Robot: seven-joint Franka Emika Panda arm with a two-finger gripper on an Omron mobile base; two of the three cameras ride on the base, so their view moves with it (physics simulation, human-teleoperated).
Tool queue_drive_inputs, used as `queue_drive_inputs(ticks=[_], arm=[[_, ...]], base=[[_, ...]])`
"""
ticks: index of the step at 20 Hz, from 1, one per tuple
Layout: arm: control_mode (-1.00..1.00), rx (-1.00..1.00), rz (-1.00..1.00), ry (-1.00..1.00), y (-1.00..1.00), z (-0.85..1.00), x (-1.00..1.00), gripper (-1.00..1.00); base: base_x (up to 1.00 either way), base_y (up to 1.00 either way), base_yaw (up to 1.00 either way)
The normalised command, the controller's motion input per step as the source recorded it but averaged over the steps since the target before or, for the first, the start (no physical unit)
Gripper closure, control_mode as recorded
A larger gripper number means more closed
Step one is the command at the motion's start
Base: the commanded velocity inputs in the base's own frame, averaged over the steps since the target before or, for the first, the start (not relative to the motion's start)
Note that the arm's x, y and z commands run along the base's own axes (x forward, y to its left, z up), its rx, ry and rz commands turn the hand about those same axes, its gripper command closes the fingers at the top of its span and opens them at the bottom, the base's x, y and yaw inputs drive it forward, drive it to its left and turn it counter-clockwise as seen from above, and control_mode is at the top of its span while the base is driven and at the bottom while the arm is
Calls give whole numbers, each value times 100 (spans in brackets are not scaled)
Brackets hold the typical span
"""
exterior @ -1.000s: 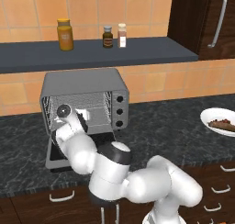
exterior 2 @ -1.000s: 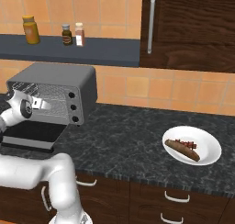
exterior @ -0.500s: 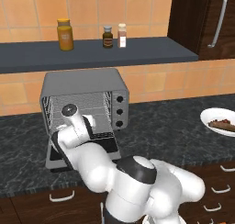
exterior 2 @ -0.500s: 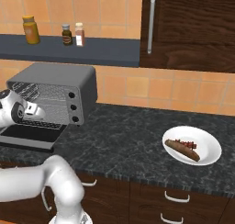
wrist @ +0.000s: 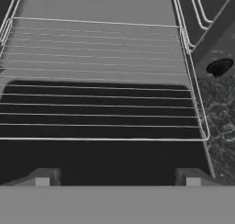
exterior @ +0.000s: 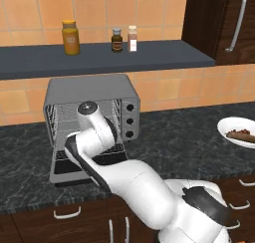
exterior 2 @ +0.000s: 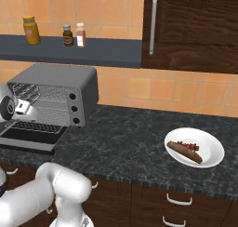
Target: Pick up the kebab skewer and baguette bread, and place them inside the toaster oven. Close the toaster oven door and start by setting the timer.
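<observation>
The grey toaster oven [exterior: 92,95] stands on the counter with its toaster oven door [exterior: 82,167] dropped flat in front. My arm reaches into its mouth. In the hand view my gripper [wrist: 117,179] is open, fingertips [wrist: 42,180] wide apart with nothing between them, just above the door and facing the wire rack [wrist: 101,76]. Far to the right, a white plate [exterior 2: 211,158] carries the golden-brown baguette bread [exterior 2: 184,151] with the kebab skewer [exterior 2: 188,145] beside it. The same plate [exterior: 230,126] sits at the right edge of the left base view.
Three black knobs [exterior 2: 73,109] run down the oven's right side. A dark shelf [exterior: 149,55] above holds an orange jar [exterior: 70,37] and two small bottles [exterior: 117,39]. A dark cabinet with a handle [exterior 2: 152,23] hangs at the right. Dark granite counter [exterior 2: 125,133] lies between oven and plate.
My hand has shifted a little to the right across the oven's mouth. Oven, door and plate have stayed put.
</observation>
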Motion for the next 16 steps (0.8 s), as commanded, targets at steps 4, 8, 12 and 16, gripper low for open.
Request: queue_drive_inputs(ticks=[4, 8, 12, 16], arm=[[-100, 9, 0, -1, -93, 64, -92, -100], [-100, 8, 0, 0, -100, 52, -99, -100], [-100, 0, 0, 0, -100, 11, -73, -100], [-100, 0, -2, 0, -100, 0, -4, -100]], base=[[0, 0, 0], [0, 0, 0], [0, 0, 0], [0, 0, 0]])
